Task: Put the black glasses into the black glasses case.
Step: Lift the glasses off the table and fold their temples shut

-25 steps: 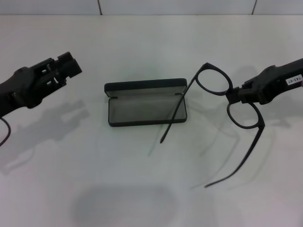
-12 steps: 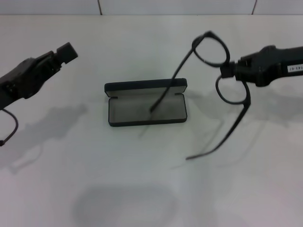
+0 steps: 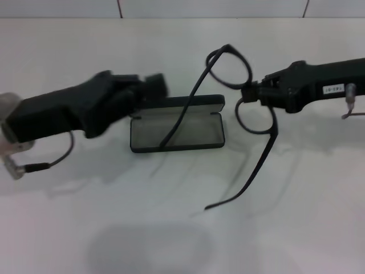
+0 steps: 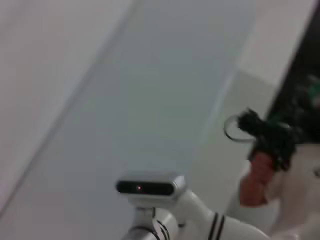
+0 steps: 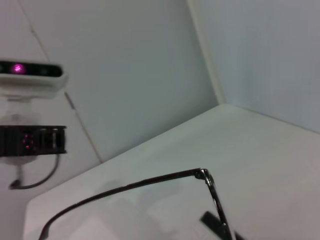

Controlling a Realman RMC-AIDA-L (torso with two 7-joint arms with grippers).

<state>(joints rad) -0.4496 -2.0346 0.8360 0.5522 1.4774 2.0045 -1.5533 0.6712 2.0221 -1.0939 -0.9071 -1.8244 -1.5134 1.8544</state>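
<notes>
The black glasses case (image 3: 197, 134) lies open mid-table, its grey lining facing up and its lid (image 3: 182, 103) standing at the back. My right gripper (image 3: 249, 93) is shut on the bridge of the black glasses (image 3: 228, 47), holding them in the air just right of the case. One temple arm slants down over the open case; the other hangs toward the table in front. In the right wrist view only a temple arm (image 5: 150, 181) shows. My left gripper (image 3: 155, 85) hovers at the case's back left corner, blurred.
The white table (image 3: 296, 228) ends at a wall along the back. A thin cable (image 3: 64, 153) loops under my left arm. The left wrist view shows a wall and the robot's head camera (image 4: 150, 187), which also appears in the right wrist view (image 5: 30, 70).
My right gripper has carried the glasses up and left, so one temple arm now hangs over the case. My left arm has swung in from the far left to the case's back left corner.
</notes>
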